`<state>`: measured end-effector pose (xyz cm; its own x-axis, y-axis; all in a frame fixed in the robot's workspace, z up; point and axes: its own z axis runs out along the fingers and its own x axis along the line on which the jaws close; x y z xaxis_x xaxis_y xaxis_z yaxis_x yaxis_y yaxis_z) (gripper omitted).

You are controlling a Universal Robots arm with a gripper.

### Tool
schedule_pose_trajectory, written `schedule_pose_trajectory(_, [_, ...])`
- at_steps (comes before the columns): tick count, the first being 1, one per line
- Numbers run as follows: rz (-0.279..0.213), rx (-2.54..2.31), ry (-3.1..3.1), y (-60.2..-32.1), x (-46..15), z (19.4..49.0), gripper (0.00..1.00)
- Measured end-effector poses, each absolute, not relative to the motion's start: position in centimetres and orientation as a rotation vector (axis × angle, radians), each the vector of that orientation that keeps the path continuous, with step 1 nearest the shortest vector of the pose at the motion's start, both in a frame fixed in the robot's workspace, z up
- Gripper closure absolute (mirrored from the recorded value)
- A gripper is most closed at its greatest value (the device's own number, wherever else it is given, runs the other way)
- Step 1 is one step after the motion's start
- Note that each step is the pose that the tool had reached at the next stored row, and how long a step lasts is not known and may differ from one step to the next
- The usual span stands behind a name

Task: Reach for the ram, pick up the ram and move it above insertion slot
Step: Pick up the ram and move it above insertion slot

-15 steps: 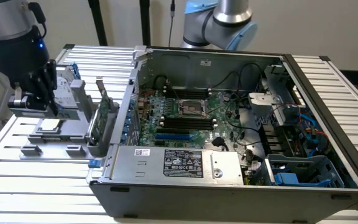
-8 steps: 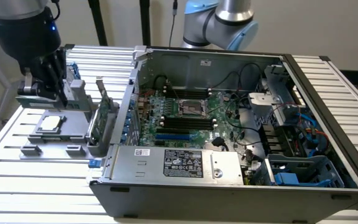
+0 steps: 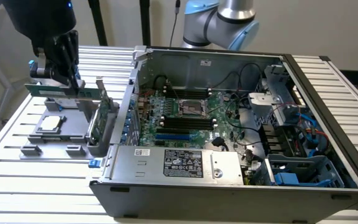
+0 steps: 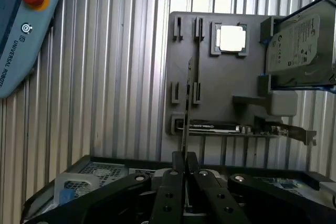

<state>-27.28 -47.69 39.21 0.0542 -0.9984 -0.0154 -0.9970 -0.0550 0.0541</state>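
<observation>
Desk: ribbed aluminium desk (image 3: 17, 116) of parallel slats carries a grey holder tray and an open computer case.
Ram: the ram (image 3: 61, 91) hangs level in the air above the grey holder tray (image 3: 39, 140), near the desk's edge on the exterior view's left; in the wrist view it appears edge-on as a thin strip (image 4: 185, 124) running out from between the fingers.
Gripper: the gripper (image 3: 73, 84) is pressed together on the ram, pinching its flat faces from above, which appears to keep the stick level and its contact edge free.
Tray: a silver processor (image 3: 50, 122) lies flat in its recess; a green expansion card (image 3: 101, 114) stands upright in its slot beside the case wall; a hard drive (image 4: 299, 45) sits at the tray's end.
Case: the computer case (image 3: 229, 140) lies open-side up, so the motherboard (image 3: 185, 116) and its dark memory slots (image 3: 185, 123) face upward, well apart from the ram.
Progress: the ram looks lifted clear of the tray, not yet over the slots.
</observation>
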Motion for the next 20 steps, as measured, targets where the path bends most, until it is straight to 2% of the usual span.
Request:
schedule_pose_trajectory(5, [-0.082, 2.262, -2.141, -47.6, -25.8, 40.3, 0.87])
schedule_pose_trajectory(20, [-0.139, 2.288, -2.162, -46.3, -22.9, 40.4, 0.87])
